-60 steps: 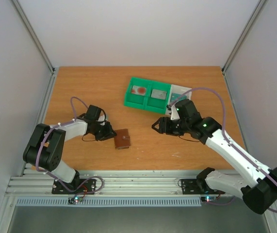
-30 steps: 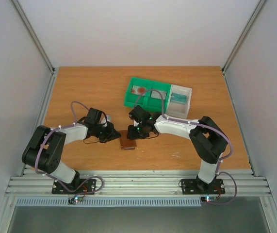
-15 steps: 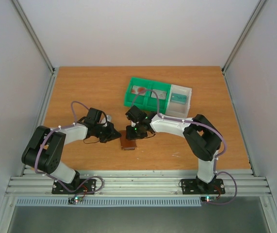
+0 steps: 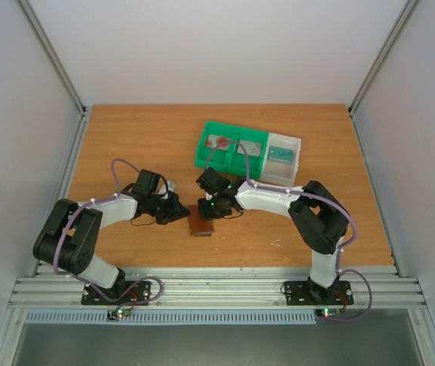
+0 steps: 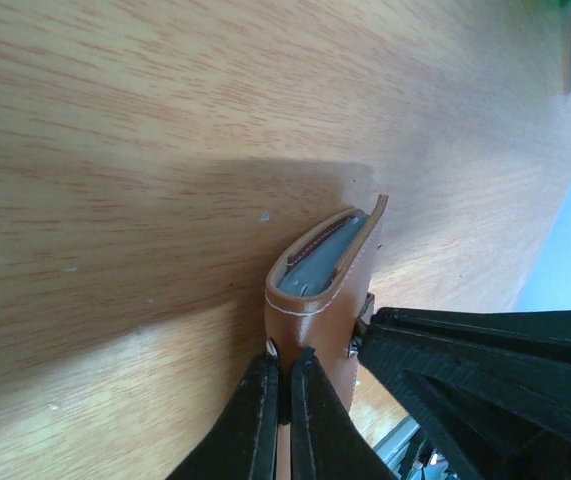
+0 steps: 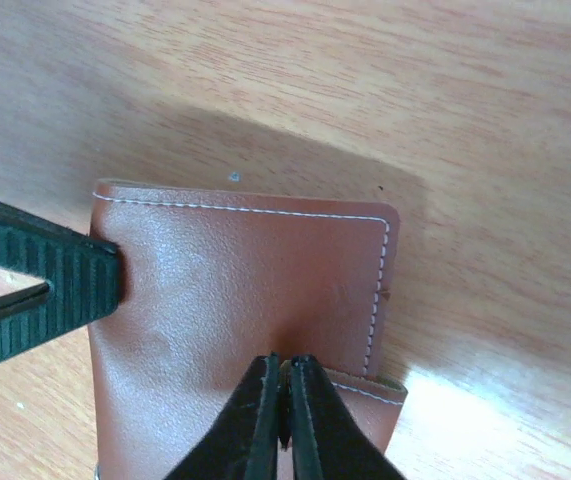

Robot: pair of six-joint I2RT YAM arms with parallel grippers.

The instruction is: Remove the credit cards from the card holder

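The brown card holder (image 4: 200, 222) lies on the wooden table between both arms. In the left wrist view the card holder (image 5: 325, 285) shows its pale blue-grey inner pockets; no credit cards can be made out inside. My left gripper (image 5: 283, 368) is shut on the holder's near edge, beside a metal snap. In the right wrist view my right gripper (image 6: 283, 372) is pinched shut on the edge of the holder's top cover (image 6: 235, 285), with the left gripper's ribbed finger (image 6: 40, 282) at the holder's left side. From above, the left gripper (image 4: 180, 214) and right gripper (image 4: 206, 210) flank the holder.
A green-and-white compartment tray (image 4: 202, 160) stands behind the holder, with a red-marked card (image 4: 219, 142), a grey card (image 4: 248, 147) and a teal card (image 4: 282, 154) in separate compartments. The right arm's black body (image 5: 485, 370) sits close beside the left fingers.
The right gripper moved down and left to the holder and closed its jaws on the top cover. The left gripper and the holder stayed put.
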